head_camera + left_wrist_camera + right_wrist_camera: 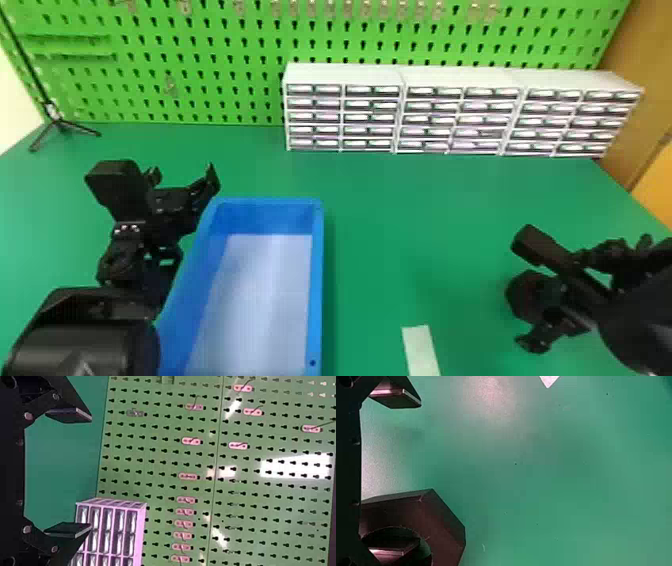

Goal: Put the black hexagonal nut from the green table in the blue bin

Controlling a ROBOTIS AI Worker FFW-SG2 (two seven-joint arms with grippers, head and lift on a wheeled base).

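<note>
My left gripper [183, 174] is parked open beside the blue bin [318, 280], at its far left corner; in the left wrist view the left gripper [91, 473] has nothing between its fingers. Over the right part of the table, my right gripper [542, 320] is close to the black hexagonal nut [529, 296]. The right wrist view has the right gripper [420, 473] with its fingers wide apart and the nut [445, 534] at one of them. That finger's tip shows in the nut's hole; whether it passes through I cannot tell.
White drawer cabinets [345, 115] stand at the back right against the green pegboard [200, 60]. A pale strip [421, 350] lies on the table [400, 225] between bin and right arm. A small black tripod [62, 125] stands at the back left.
</note>
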